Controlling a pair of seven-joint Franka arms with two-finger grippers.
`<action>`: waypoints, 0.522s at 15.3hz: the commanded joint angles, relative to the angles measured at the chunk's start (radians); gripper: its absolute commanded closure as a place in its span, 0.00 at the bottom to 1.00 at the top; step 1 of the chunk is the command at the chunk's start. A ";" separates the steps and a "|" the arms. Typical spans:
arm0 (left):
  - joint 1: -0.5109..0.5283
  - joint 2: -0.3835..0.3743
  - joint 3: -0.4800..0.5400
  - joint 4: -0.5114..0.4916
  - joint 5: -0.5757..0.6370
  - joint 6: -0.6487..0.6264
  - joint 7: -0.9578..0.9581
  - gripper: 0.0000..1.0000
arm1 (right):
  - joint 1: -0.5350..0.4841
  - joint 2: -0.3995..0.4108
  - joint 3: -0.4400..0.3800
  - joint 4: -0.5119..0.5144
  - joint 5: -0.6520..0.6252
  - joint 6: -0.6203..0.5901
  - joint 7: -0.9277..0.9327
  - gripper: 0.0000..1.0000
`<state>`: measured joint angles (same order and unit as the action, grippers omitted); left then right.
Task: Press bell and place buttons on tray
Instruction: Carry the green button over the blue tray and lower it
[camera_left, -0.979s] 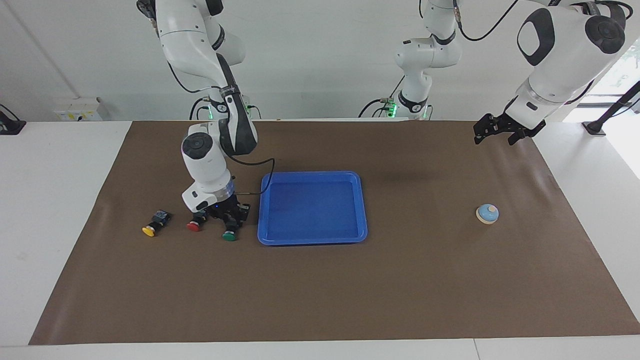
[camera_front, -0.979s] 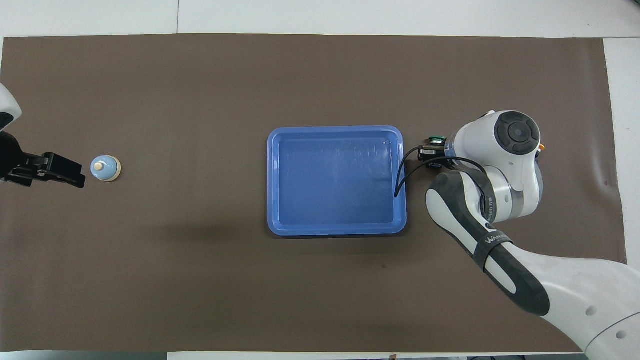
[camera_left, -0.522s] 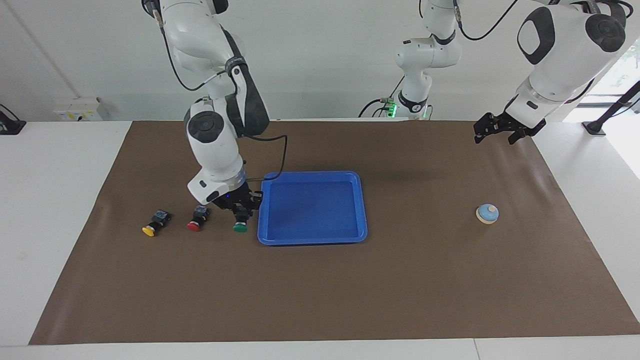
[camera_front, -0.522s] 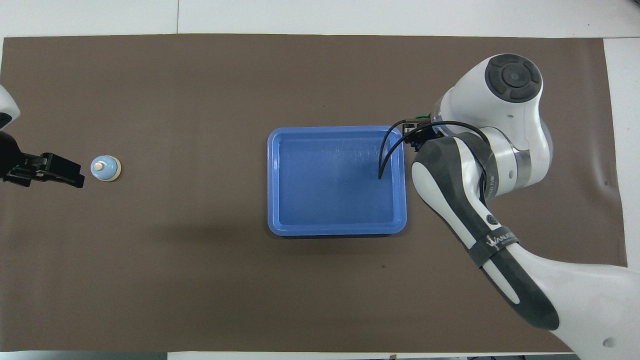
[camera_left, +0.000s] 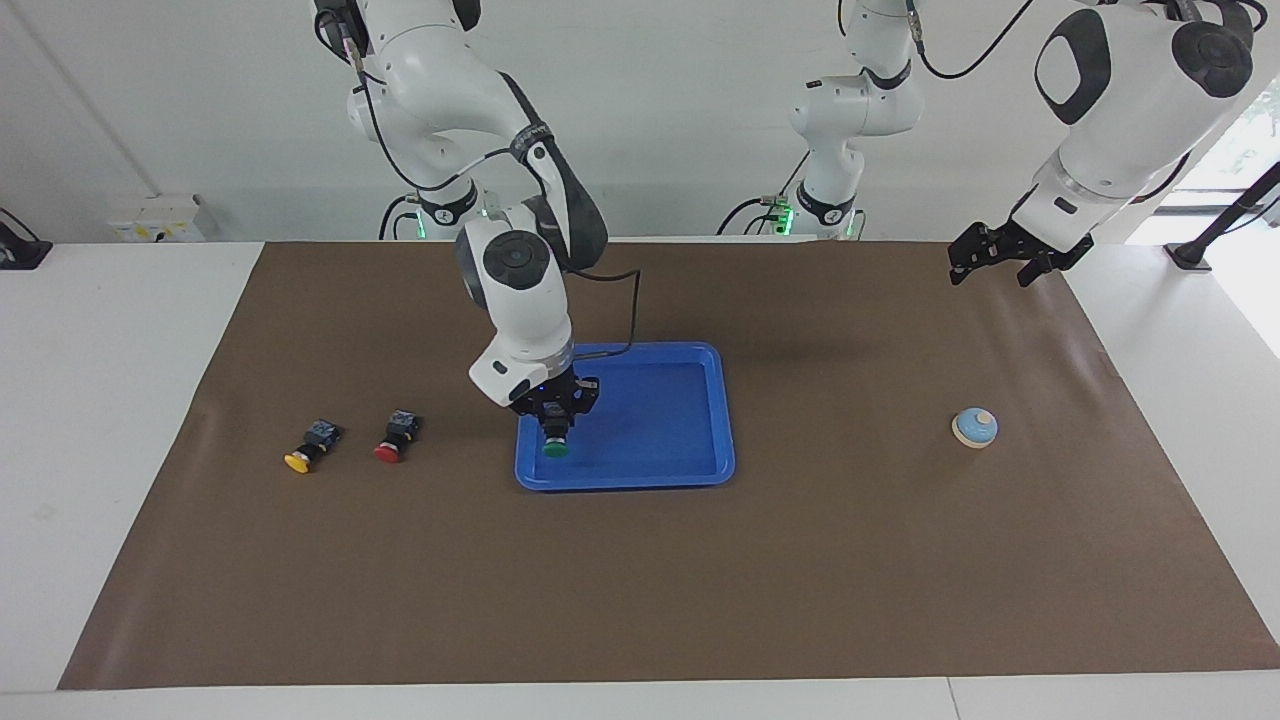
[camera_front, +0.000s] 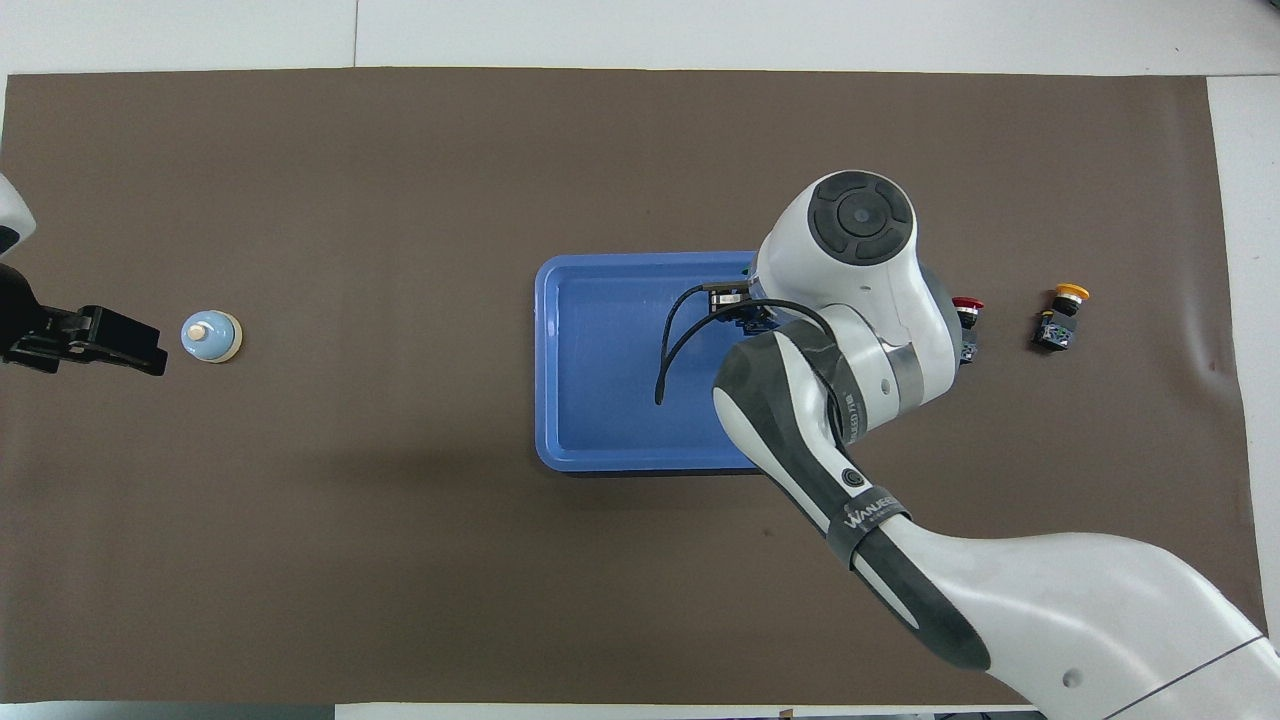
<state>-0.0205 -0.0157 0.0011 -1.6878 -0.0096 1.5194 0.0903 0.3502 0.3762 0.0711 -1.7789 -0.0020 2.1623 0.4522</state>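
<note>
A: Where's your right gripper (camera_left: 553, 420)?
B: Over the tray (camera_left: 700, 470), clamped on the green button (camera_left: 555, 447).
A: The rest?
B: Red button (camera_left: 392, 443) and yellow button (camera_left: 308, 450) lie at the tray's nine o'clock in the facing view; the bell (camera_left: 974, 427) at three. Left gripper (camera_left: 990, 262) waits, jaws apart.

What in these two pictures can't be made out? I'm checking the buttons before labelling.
- Green button: overhead view, hidden under the right arm; facing view, height above the tray unclear.
- Red button: overhead view, partly covered by the right arm.
- Right gripper: overhead view, mostly hidden by its own arm.
- Left gripper: overhead view, arm cut off by the edge.
</note>
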 joint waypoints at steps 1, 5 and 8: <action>-0.009 -0.013 0.003 -0.007 0.020 0.002 -0.003 0.00 | 0.019 -0.025 0.001 -0.101 0.002 0.083 0.071 1.00; -0.003 -0.013 0.003 -0.006 0.019 0.002 -0.003 0.00 | 0.024 -0.046 0.002 -0.203 0.002 0.184 0.083 1.00; -0.003 -0.013 0.005 -0.006 0.019 0.002 -0.003 0.00 | 0.024 -0.052 0.006 -0.214 0.002 0.186 0.144 0.48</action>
<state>-0.0199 -0.0157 0.0031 -1.6878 -0.0096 1.5195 0.0903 0.3778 0.3626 0.0714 -1.9484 -0.0017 2.3378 0.5505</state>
